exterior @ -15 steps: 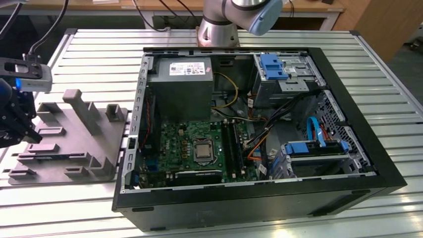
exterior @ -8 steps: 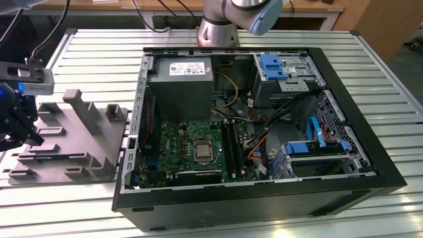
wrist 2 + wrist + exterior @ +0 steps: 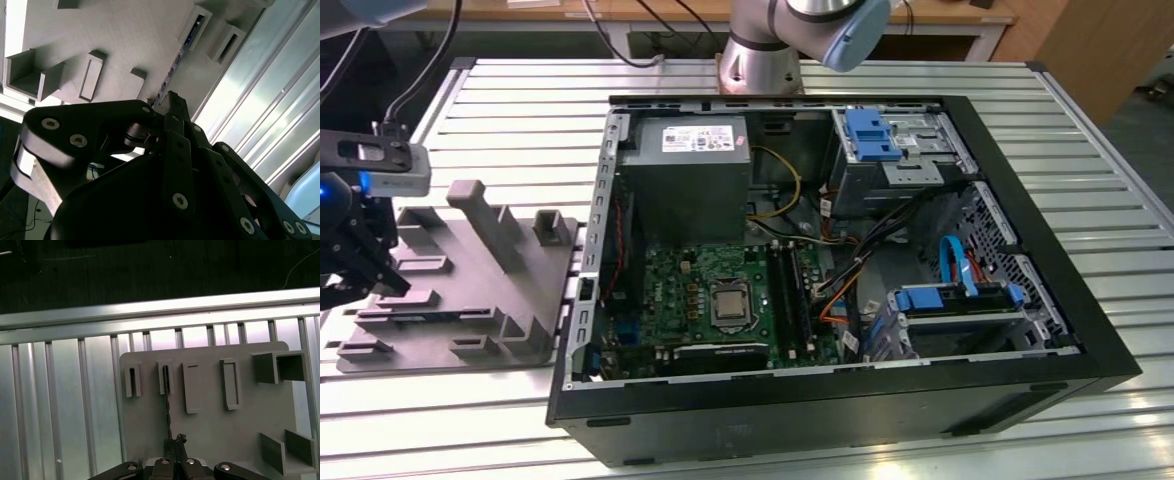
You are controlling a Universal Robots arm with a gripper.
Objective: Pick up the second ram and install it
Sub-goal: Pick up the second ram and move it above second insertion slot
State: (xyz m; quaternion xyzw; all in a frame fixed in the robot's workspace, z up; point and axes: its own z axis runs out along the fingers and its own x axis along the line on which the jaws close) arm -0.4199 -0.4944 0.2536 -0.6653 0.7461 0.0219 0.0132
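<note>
The second ram point(image 3: 167, 410) stands on edge in the grey fixture point(image 3: 210, 430), its far end in a narrow pocket. Seen edge-on in the first wrist view, it is a thin dark line running from that pocket to my pincer point(image 3: 173, 441). My fingers point(image 3: 180, 439) are set narrow and pinch the stick's near end between their tips.

The second wrist view gives what that one does not: a blue-green tinge along the ram's point(image 3: 181, 47) edge, with my pincer point(image 3: 172, 100) and its black links crowding the foreground.

The exterior view adds the wider setting. My pincer point(image 3: 354, 285) points down over the fixture point(image 3: 480, 290) at the exterior view's left, on the slotted aluminium table point(image 3: 1067, 120). The open computer case point(image 3: 854, 400) lies just beside the fixture, and my arm's base point(image 3: 767, 50) stands beyond the case.

A white label point(image 3: 698, 138) sits on the power supply point(image 3: 687, 190), but its print is too small for me to read.
</note>
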